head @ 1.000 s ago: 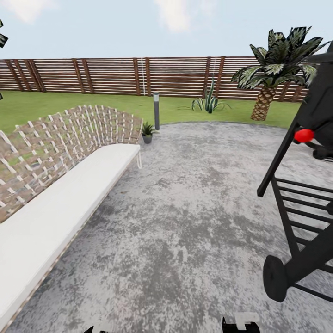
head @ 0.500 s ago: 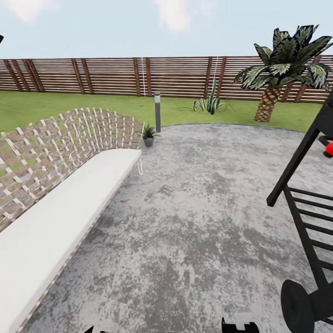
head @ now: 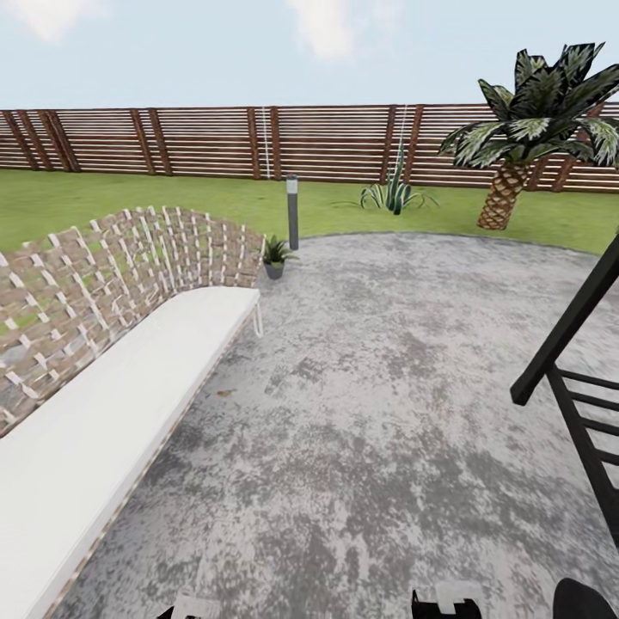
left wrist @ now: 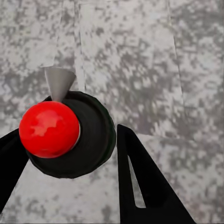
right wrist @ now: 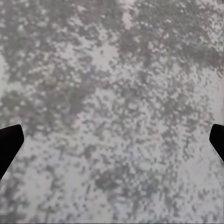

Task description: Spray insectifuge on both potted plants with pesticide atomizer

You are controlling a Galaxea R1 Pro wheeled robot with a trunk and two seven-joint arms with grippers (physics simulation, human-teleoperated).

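In the left wrist view I look down on the pesticide atomizer (left wrist: 88, 135): a round black spray head with a red tip (left wrist: 49, 129). My left gripper (left wrist: 70, 136) is shut on it, one dark finger on each side, above the grey paving. My right gripper (right wrist: 112, 135) is open over bare paving, its fingertips at the two edges of the right wrist view. One potted plant (head: 275, 255), a small green rosette in a grey pot, stands at the paving's far edge, just beyond the end of the woven bench.
A long woven bench (head: 112, 344) with a white cushion runs along the left. A grey bollard lamp (head: 292, 211) stands behind the plant. A black slatted metal frame (head: 578, 378) rises at the right. Agave (head: 394, 194), palm (head: 507, 189) and slat fence (head: 215, 142) border the lawn.
The whole head view has shifted: the black frame has slid toward the right edge and its red knob has left the picture. The bench and plant sit a little lower.
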